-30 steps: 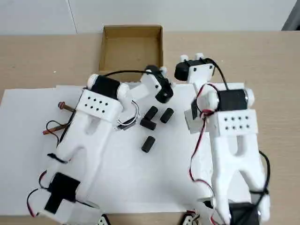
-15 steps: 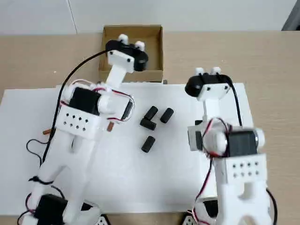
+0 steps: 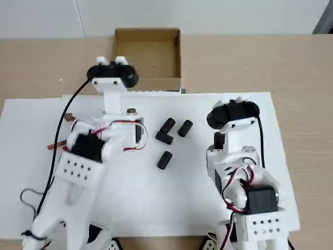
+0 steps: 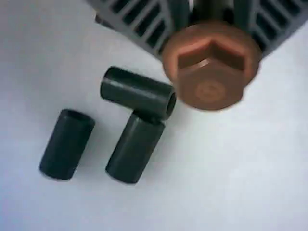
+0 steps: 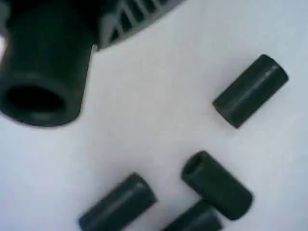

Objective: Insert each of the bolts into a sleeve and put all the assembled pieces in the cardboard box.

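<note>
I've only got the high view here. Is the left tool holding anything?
Observer: Yes. The left tool is shut on a bolt, with the hex head facing the left wrist view.
Operator: And the right tool?
Observer: The right tool is shut on a sleeve.
Operator: Is that sleeve filled yet?
Observer: No. Its bore faces the right wrist view and looks empty.
</note>
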You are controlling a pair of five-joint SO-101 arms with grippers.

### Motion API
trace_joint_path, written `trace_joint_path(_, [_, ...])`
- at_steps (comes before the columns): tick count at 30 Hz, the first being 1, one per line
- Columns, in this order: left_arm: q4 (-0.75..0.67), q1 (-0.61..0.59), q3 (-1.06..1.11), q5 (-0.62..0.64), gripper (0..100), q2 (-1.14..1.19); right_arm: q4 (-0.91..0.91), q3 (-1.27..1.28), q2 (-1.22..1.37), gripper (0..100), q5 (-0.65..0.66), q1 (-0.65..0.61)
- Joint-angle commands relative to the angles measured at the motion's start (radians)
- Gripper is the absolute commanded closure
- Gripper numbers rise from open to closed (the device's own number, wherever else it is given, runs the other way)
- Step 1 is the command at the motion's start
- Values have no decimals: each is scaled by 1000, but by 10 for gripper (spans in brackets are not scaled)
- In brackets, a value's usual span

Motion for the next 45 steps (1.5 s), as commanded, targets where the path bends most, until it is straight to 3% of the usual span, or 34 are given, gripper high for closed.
trace_joint_path(1, [-112, -2, 81, 54, 995, -124, -48, 49, -45, 996, -11, -73])
trace_joint_path(6, [-184, -3, 160, 135, 995, -203, -151, 137, -65, 996, -12, -200])
trace_joint_path(14, [-190, -3, 170, 272, 995, -276, -306, 193, -64, 996, -11, -236])
trace_joint_path(24, [-304, -3, 200, 436, 995, -325, -320, 206, -65, 996, -9, -348])
trace_joint_path(30, [-393, -2, 295, 445, 995, -414, -321, 207, -65, 996, -5, -386])
trace_joint_path(45, [-393, 72, 478, 439, 995, -726, -349, 203, -65, 996, 54, -441])
